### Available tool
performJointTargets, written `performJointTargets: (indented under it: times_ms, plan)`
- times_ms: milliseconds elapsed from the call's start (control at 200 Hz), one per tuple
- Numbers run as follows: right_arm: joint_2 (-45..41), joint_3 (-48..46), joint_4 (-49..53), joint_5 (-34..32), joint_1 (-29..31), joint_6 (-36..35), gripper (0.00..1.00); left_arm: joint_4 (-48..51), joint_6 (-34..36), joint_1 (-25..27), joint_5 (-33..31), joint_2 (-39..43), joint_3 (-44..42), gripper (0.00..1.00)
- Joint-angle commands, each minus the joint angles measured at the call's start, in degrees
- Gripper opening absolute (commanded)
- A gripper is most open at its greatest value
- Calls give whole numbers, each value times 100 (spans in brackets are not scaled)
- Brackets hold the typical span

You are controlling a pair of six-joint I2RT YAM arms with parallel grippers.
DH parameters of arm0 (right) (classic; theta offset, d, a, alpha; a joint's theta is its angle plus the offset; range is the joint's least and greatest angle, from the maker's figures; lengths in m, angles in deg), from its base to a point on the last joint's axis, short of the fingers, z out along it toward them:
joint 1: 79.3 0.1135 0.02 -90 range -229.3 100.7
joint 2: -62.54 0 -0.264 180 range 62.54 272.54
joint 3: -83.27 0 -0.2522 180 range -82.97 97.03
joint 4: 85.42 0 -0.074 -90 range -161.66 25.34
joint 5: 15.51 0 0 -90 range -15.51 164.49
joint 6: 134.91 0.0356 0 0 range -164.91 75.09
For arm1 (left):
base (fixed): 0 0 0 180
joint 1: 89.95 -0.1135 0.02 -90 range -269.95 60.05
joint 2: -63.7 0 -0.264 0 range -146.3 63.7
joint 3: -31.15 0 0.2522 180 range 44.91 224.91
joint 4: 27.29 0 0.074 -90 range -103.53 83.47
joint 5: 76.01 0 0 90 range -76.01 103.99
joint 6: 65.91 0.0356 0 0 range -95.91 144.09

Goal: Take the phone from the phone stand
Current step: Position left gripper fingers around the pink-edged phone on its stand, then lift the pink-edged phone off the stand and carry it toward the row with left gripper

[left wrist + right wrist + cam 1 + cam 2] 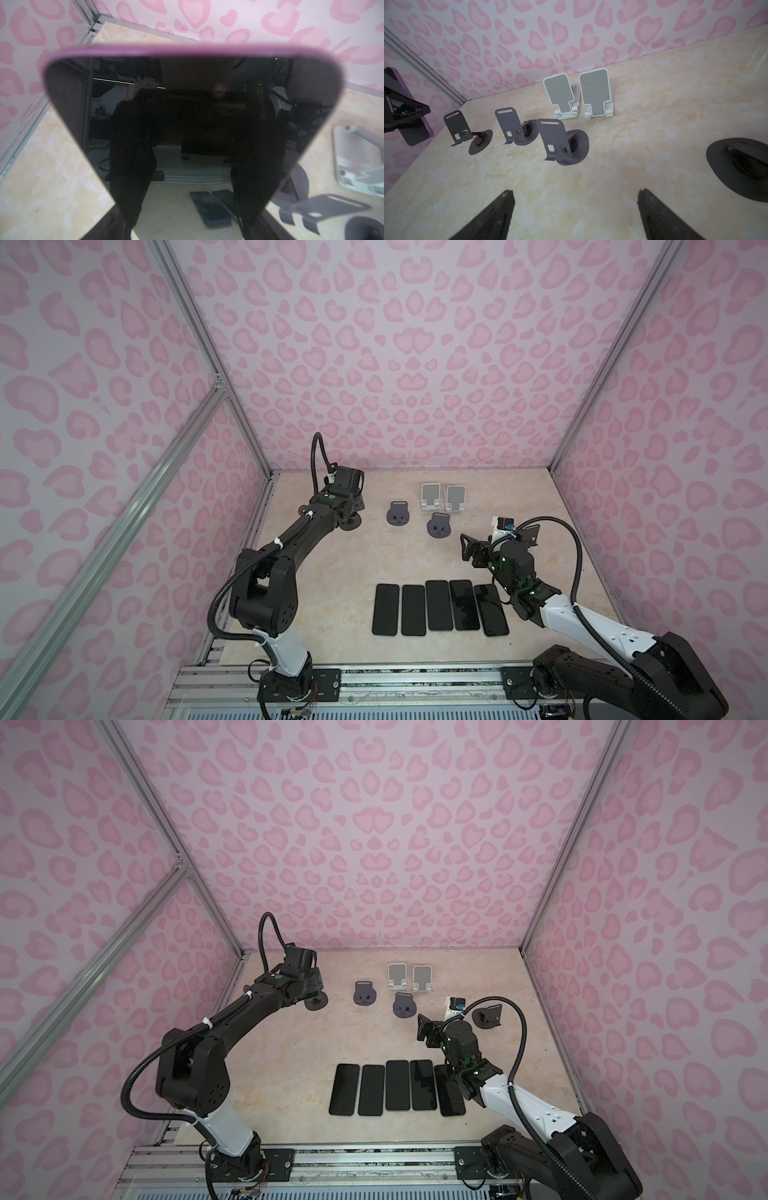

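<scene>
In both top views the left end effector [351, 509] hangs over a dark phone stand [316, 1004], and the right end effector [468, 551] is spread wide near a row of phones [440, 608]. The left wrist view is filled by the phone [193, 116], dark-screened and purple-rimmed, pinched at its near end. The right wrist view shows it clamped in the left end effector, in the air just beside the empty phone stand, the right fingers [492, 216] apart over the worktop [633, 145].
</scene>
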Motion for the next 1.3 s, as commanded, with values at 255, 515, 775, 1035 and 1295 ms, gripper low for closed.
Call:
performJointTargets:
  times_ms: [255,515,775,1035,1295]
  plan:
    - [-260,-179,-426,185,45,174,93,156,-341,543,117,2619,-1970,52]
    - [-232,-406,-936,287,109,289,93,1452,-376,998,147,3942,-2914,50]
    - [-82,-369,-943,227,154,270,93,2271,-655,1382,469,4560,-3238,49]
    - [-86,-382,-963,211,172,272,93,1979,-831,1737,588,4135,-3266,48]
    - [-209,-388,-872,162,176,212,93,1685,-1215,1782,915,3778,-3814,48]
